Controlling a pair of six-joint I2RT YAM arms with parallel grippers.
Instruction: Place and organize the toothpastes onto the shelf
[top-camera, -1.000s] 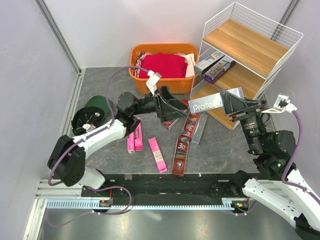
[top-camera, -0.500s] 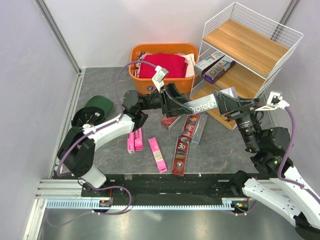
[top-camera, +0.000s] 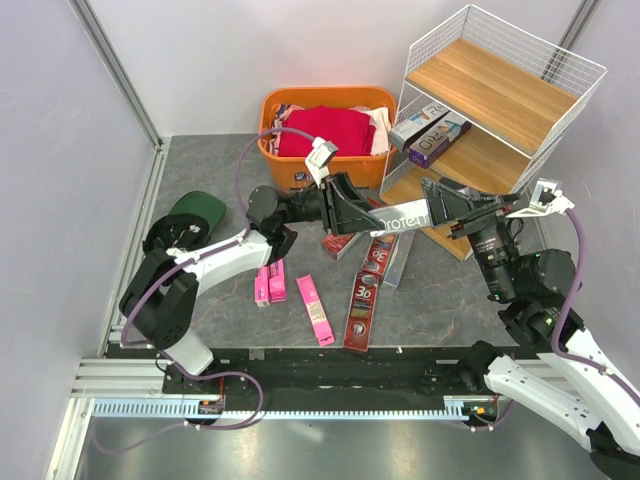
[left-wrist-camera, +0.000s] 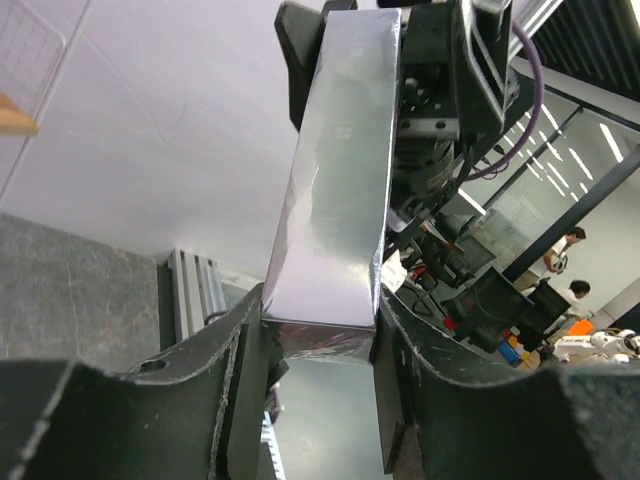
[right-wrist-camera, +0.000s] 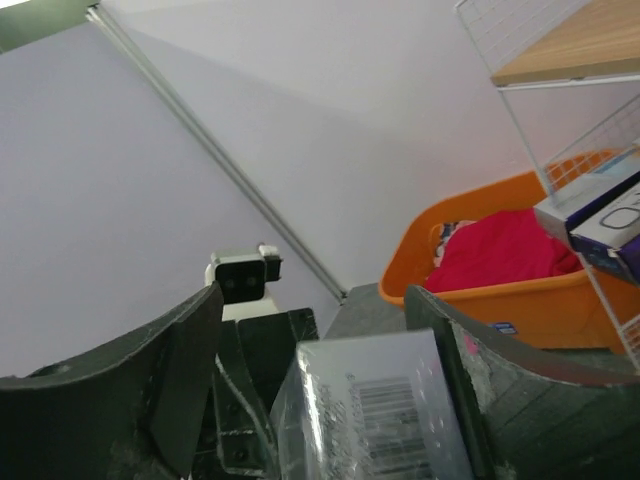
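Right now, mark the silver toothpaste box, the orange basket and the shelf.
silver toothpaste box (top-camera: 404, 216): top external view, printed face, mid-length.
orange basket (top-camera: 320, 91): top external view, far rim.
shelf (top-camera: 495, 88): top external view, bare top board.

Shelf (top-camera: 490, 85) stands at the far right of the table (top-camera: 200, 170), with the basket (top-camera: 365, 170) just left of it along the back; two toothpaste boxes (top-camera: 430, 128) lie side by side on the shelf's middle board. Lifted toothpaste box (top-camera: 405, 214) spans between left gripper (top-camera: 362, 212) and right gripper (top-camera: 440, 205), in front of basket and shelf. Nearer the arm bases on the table: pair of boxes (top-camera: 269, 283) at left, single box (top-camera: 316, 310) to their right, cluster of boxes (top-camera: 365, 295) beneath the lifted one.
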